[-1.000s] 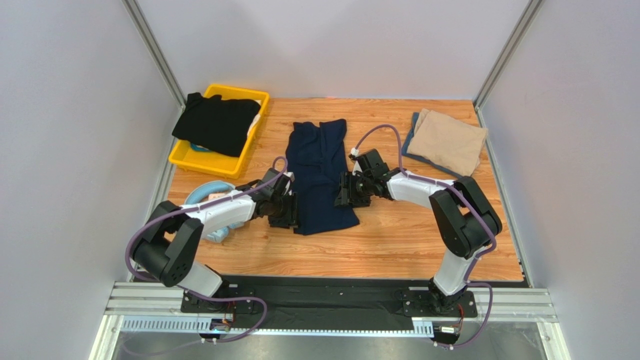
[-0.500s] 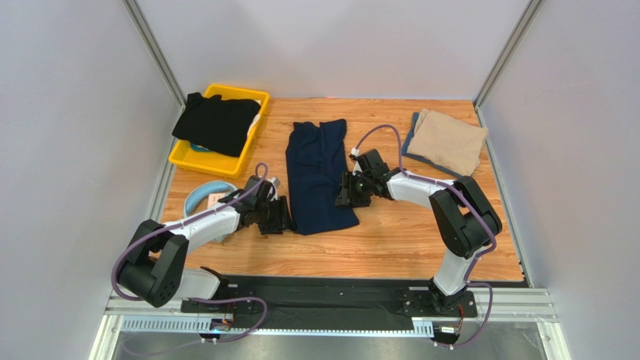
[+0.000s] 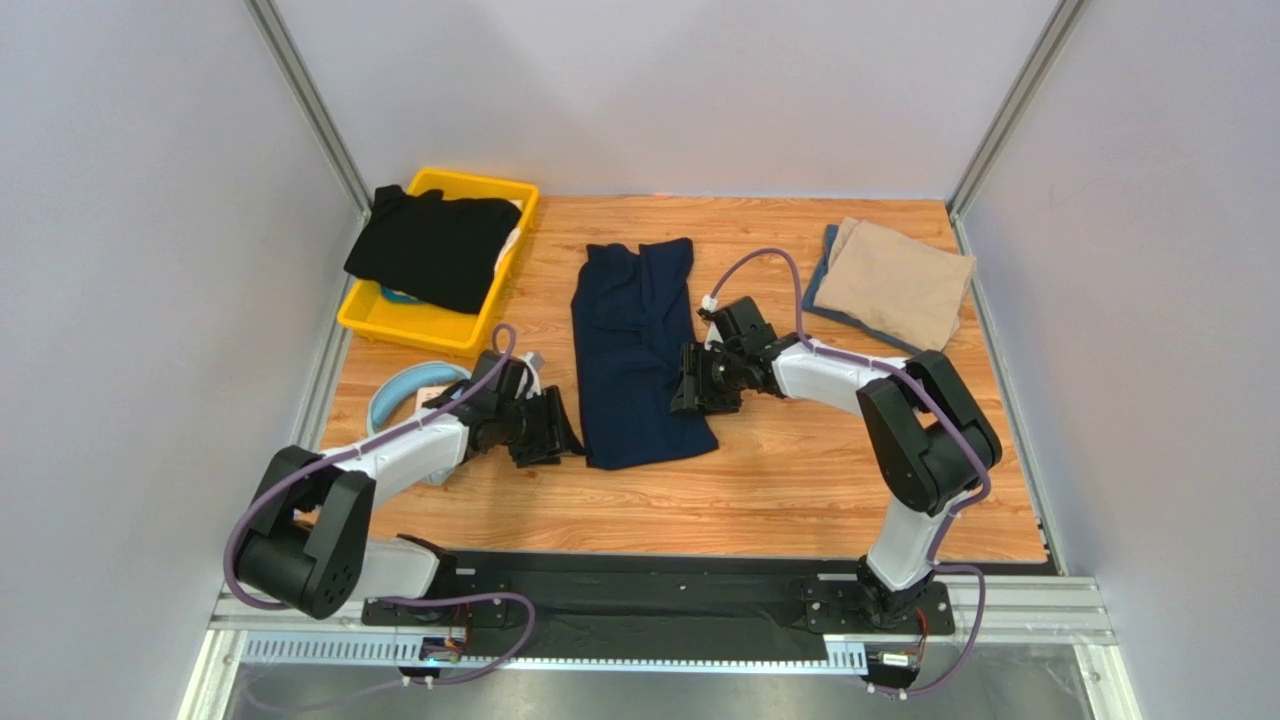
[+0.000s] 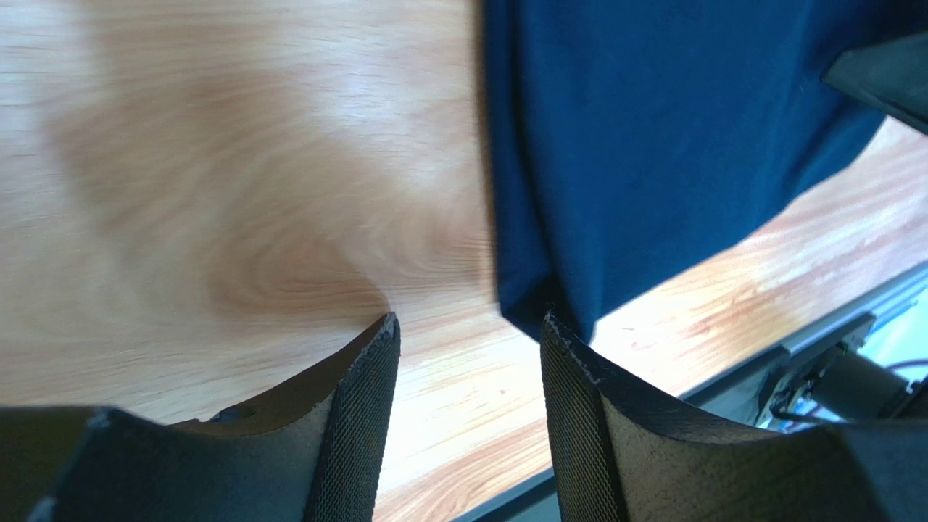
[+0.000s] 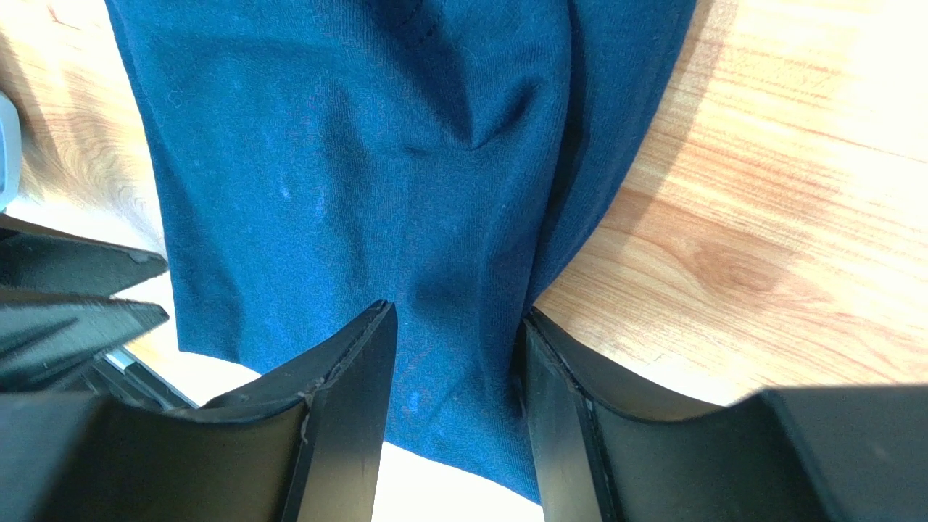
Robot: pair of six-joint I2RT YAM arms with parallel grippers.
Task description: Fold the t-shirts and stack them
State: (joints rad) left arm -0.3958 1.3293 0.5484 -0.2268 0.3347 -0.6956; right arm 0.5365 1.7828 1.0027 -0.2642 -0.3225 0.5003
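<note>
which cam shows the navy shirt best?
Top external. It shows the whole navy shirt, lying as a long strip with every edge in frame. The left wrist view catches only its near corner and one side edge. The right wrist view shows only its near end, close up and creased.

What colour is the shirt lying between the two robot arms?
The shirt is dark navy blue, clearest in the right wrist view.

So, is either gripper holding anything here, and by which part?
Left gripper is open beside the navy shirt, holding nothing. Right gripper straddles that shirt's right edge, cloth bunched between its fingers; whether it grips cannot be told.
</note>
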